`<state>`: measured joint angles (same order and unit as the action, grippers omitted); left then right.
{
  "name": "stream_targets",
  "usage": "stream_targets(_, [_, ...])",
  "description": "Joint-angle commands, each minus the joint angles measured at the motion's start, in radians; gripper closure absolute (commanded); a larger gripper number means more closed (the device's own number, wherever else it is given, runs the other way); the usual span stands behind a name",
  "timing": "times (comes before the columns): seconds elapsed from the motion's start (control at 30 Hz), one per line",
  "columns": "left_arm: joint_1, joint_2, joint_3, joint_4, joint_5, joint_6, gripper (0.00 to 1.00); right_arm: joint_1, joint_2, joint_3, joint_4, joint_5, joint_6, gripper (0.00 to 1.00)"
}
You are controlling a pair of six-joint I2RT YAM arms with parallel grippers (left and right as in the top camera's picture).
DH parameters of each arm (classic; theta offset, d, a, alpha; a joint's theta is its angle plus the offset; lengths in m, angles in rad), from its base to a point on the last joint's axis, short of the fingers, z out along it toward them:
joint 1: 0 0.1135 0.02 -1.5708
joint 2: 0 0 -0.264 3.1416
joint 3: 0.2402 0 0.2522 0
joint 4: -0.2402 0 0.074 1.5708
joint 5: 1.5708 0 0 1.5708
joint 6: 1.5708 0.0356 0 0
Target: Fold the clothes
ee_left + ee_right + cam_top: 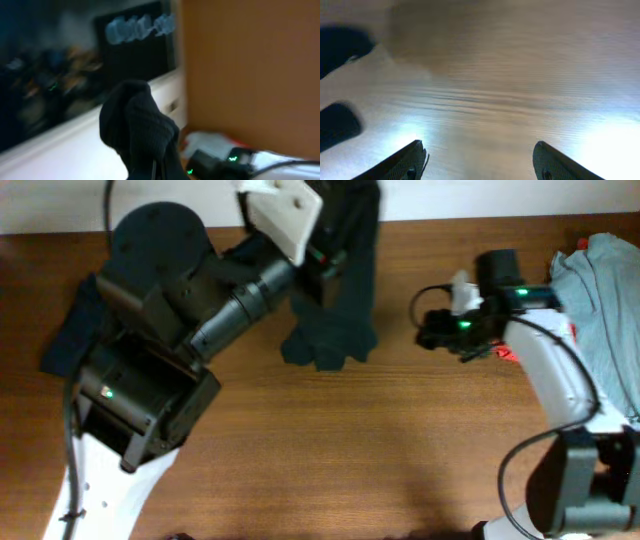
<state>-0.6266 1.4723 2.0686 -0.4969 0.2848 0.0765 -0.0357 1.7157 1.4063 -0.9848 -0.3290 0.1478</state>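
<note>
- Step: early. Pick-up/spread of dark garment (pixel 340 310). Cloth is bunched, so prob no fold made yet.
- L gripper (pixel 332 262) pinches garment's top near far edge, mid bench. Cloth hangs down, lower end free above the wood.
- Jaws hidden by cloth in L wrist view; grip judged from the lift.
- L arm reaches from near-left corner diagonally toward far edge, wrist raised.
- R gripper (pixel 480 167) is spread wide, empty, over bare wood. It sits right of the garment, apart from it, pointing its way.
- R arm comes up from near-right corner, bent, along right edge.
- Clothes pile (pixel 605 310) at right edge; another dark cloth (pixel 62 338) by left edge, partly under L arm.
- Next, prob: L lets go of garment, then grips again. Corners are hard to find in the bunch.
</note>
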Motion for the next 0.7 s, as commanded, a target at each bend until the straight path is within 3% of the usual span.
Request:
stream_targets(0.0, [-0.085,0.034,0.02,0.064,0.12,-0.028,1.0,-0.117,-0.091,0.019,-0.04,0.026,0.027,0.26])
stream_targets(0.13, [-0.153,0.077,0.025,0.095,0.117,-0.026,1.0,-0.229,-0.135,0.019,-0.081,-0.019,0.025,0.25])
stream_targets(0.27, [-0.139,0.098,0.025,0.061,0.098,-0.014,1.0,-0.267,-0.157,0.019,-0.09,-0.045,0.021,0.25])
stream_targets(0.53, [-0.014,0.103,0.025,-0.233,-0.322,0.017,1.0,-0.209,-0.157,0.019,-0.066,-0.052,0.007,0.24])
stream_targets(0.6, [0.025,0.114,0.025,-0.309,-0.38,0.031,0.98,-0.191,-0.157,0.019,-0.063,-0.052,-0.001,0.24])
stream_targets(0.67, [0.088,0.144,0.024,-0.409,-0.415,0.031,0.82,-0.169,-0.156,0.019,-0.063,-0.052,-0.001,0.24])
